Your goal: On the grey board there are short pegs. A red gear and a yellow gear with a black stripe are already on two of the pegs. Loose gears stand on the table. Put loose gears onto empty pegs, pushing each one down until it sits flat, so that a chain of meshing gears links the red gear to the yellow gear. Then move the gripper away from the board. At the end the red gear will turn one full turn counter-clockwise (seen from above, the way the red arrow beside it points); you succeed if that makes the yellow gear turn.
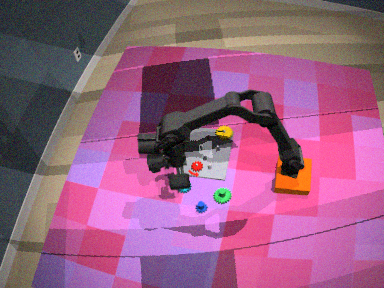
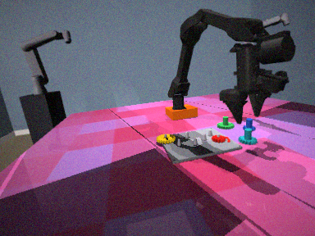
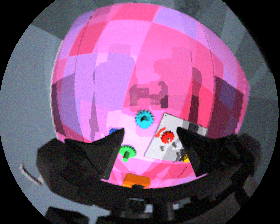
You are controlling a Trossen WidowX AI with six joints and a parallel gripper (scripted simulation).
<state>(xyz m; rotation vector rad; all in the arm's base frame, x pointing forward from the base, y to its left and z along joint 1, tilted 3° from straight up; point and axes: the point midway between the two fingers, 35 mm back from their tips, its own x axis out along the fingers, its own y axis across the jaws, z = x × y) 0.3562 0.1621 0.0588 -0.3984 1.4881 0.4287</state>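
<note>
The grey board (image 1: 216,173) (image 2: 234,146) (image 3: 155,145) has several short pegs. The red gear (image 1: 199,166) (image 2: 218,138) (image 3: 167,137) sits near one edge, the yellow gear (image 1: 224,134) (image 2: 166,139) (image 3: 186,158) at the opposite end. A cyan gear (image 1: 185,190) (image 2: 248,141) (image 3: 144,119), a blue gear (image 1: 201,207) (image 2: 248,127) (image 3: 113,131) and a green gear (image 1: 222,196) (image 2: 225,125) (image 3: 127,152) stand off the board on the red gear's side. My gripper (image 2: 248,119) (image 3: 151,130) is open and empty, above the table near the cyan gear. The arm hides part of the board in the top view.
The arm's orange base block (image 1: 295,185) (image 2: 180,114) (image 3: 135,178) stands beyond the board, on the green gear's side. The arm arches from it over the board. Two other grey arms show in the background of the exterior view, one on a dark pedestal (image 2: 41,115).
</note>
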